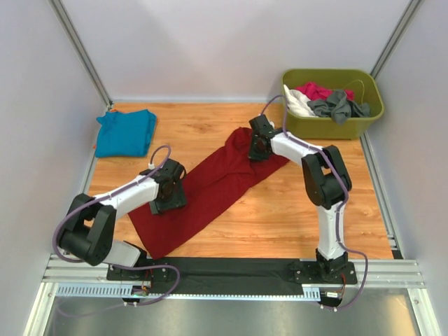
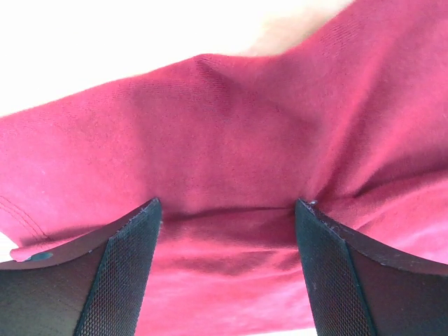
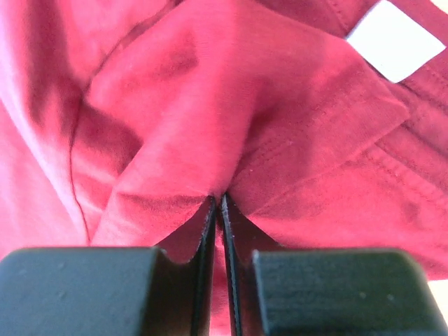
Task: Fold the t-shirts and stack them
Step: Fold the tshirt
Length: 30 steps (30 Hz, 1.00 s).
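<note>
Green bin [image 1: 329,129] of clothes [image 1: 340,106], far right corner

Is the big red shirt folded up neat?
No. The dark red shirt lies in a long rumpled strip across the table, bunched at its far end.

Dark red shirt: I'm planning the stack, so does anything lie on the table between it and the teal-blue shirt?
Nothing visible does. Only bare wooden table separates the dark red shirt from the teal-blue shirt; the green bin sits at the far right, off that path.
</note>
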Motion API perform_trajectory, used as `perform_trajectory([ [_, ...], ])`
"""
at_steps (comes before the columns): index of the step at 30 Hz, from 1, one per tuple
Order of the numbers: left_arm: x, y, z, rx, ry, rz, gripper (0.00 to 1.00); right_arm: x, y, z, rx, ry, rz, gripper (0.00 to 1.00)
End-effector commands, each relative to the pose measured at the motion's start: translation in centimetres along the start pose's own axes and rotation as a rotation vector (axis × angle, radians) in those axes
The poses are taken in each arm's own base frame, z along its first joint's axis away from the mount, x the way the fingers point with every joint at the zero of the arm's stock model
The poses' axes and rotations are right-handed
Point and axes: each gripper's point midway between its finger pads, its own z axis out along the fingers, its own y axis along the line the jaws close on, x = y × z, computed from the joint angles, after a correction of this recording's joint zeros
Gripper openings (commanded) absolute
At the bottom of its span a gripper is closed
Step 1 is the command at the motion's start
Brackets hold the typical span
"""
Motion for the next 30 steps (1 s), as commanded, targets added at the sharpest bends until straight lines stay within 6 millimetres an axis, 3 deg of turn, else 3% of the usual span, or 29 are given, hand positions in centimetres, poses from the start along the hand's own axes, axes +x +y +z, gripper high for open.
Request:
perform_trajectory([
  [1,2.9,1.9,-0.2,-0.044,0.063,-0.027,0.83,-1.9,2.7,2.3,-0.034,-0.028,0.015,0.11],
  [7,3.3,-1.2,-0.4,0.08,0.087,0.126,0.82,-6.3,6.0,5.8,-0.026,-0.051,-0.048,0.14],
  [9,3.1,-2.5,-0.2,0.102,0.109,0.202,0.82,-7.1,6.3,6.9,-0.014,-0.051,-0.076,0.16],
  [10,3.1,-3.1,-0.2,0.117,0.116,0.225,0.82,-6.4,5.8,8.4,0.011,-0.023,-0.086,0.16],
  [11,3.5,-3.7,0.1,0.12,0.139,0.265,0.81,-8.1,6.9,8.0,-0.013,-0.064,-0.083,0.17],
  [14,3.1,-6.8,-0.4,0.198,0.157,0.313,0.8,-9.2,7.0,9.2,-0.029,-0.094,-0.074,0.22],
  [17,4.2,-9.3,-0.7,0.276,0.226,0.381,0.8,-11.4,7.2,9.3,-0.085,-0.138,-0.04,0.25],
  [18,4.0,-11.1,-1.7,0.339,0.249,0.394,0.8,-11.1,7.2,10.0,-0.107,-0.115,-0.026,0.24],
  [24,7.8,-15.1,-5.0,0.494,0.421,0.48,0.78,-15.0,8.3,8.1,-0.182,-0.205,-0.004,0.26],
  [30,10.7,-15.3,-8.0,0.551,0.523,0.54,0.76,-17.3,8.6,7.2,-0.178,-0.297,-0.015,0.27],
])
